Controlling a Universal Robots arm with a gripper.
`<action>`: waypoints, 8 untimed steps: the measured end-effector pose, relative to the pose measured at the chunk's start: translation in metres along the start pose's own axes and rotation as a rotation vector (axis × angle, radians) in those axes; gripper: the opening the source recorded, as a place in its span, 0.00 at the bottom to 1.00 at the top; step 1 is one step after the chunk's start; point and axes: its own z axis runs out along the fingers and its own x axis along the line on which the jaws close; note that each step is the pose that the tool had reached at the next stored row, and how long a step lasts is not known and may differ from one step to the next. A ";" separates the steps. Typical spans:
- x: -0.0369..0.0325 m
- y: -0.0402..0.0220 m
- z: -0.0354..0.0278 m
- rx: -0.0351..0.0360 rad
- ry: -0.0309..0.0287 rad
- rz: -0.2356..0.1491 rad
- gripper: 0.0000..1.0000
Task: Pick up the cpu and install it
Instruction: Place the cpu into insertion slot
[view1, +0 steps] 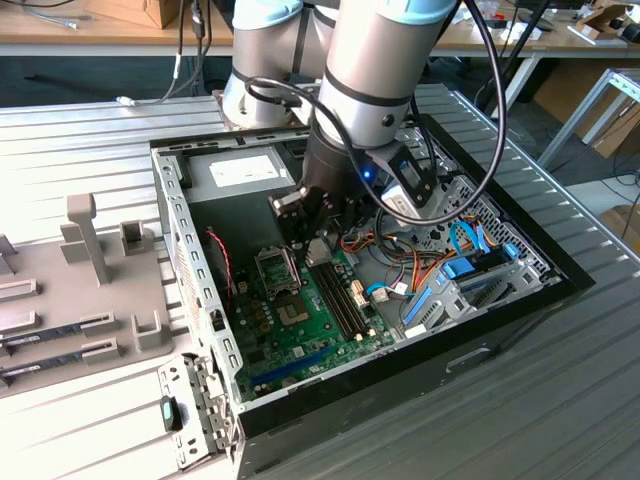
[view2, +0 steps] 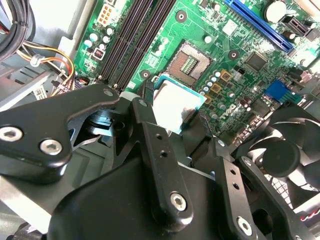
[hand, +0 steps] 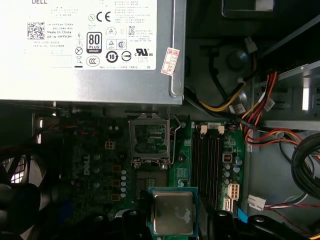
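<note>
The cpu (view2: 172, 102), a flat square with a silvery top and a thin green rim, hangs between the black fingers (view2: 192, 122) of my gripper (view2: 170, 107). It is held a little above the green motherboard (view2: 235, 35). In the first wrist view the cpu (hand: 173, 212) sits between the fingertips of the gripper (hand: 173, 220), short of the open socket (hand: 149, 140) with its raised metal frame. In the exterior view the gripper (view1: 316, 240) is down inside the computer case, just to the right of the socket (view1: 278, 270). The socket (view2: 192, 61) shows its bare contacts.
A silver power-supply box (view1: 240, 172) fills the case's far end. Black memory slots (view1: 340, 295) run beside the socket, with coloured cables (view1: 400, 262) and a drive cage (view1: 470, 285) on the exterior view's right. A black fan (view2: 285, 155) stands near. A grey fixture (view1: 85, 290) lies outside the case on the left.
</note>
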 end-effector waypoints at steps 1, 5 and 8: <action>0.0000 -0.0002 0.0002 -0.0001 0.0000 0.000 0.47; 0.0001 -0.0036 0.0034 0.0001 0.0001 0.000 0.47; 0.0003 -0.0036 0.0043 0.0000 0.0000 0.000 0.47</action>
